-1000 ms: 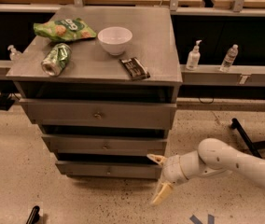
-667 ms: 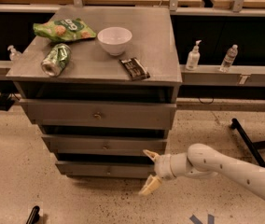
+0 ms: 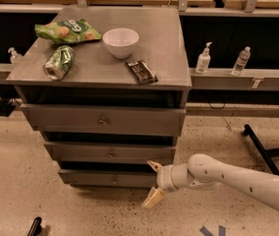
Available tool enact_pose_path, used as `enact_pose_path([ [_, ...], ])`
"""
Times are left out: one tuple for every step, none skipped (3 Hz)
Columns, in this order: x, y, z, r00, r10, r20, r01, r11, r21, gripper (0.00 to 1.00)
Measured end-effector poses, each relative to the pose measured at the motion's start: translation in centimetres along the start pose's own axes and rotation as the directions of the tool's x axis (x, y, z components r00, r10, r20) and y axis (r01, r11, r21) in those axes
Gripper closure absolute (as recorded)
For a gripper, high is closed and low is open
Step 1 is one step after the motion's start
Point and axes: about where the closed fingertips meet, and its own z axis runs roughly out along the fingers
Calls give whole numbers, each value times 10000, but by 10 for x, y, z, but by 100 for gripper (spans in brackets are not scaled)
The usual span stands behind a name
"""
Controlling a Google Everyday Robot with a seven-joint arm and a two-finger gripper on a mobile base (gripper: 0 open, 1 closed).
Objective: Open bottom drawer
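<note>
The tool is held low at the right end of the bottom drawer, fingers spread wide and empty, with the arm stretched in from the right. The drawer front, lowest of three, is seen shut with its long axis left-to-right. Its knob lies left of the tool, so a leftward shift is judged necessary.

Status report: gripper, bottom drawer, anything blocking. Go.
Gripper open, low, at right end of bottom drawer. Knob untouched. Nothing between gripper and knob.
</note>
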Motion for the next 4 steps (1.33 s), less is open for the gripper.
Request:
enact_pose_path([
  [28,20,28,9899,-456,-1342,427,9988,-241,0],
  [81,57,42,9394,-642,-3367,452,9969,-640,0],
  [107,65,61,8766,-1001,-4708,867,9950,-502,0],
  [86,54,82,8784,-1564,-4515,1515,9873,-471,0],
])
